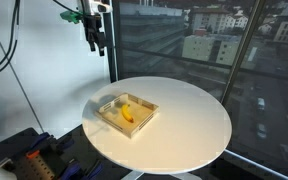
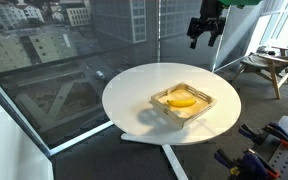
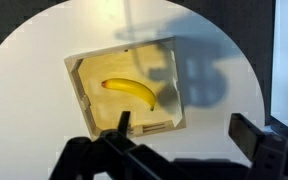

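The hand (image 1: 96,40) hung wide open and empty, high above the wooden tray (image 1: 147,104). A banana (image 1: 127,113) lay inside that tray, which sat on the round white bench (image 1: 189,115)

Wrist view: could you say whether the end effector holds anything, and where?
Nothing; the open end effector hangs high above the banana in the wooden tray.

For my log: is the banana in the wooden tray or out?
In: the banana lies on the floor of the wooden tray, walls around it.
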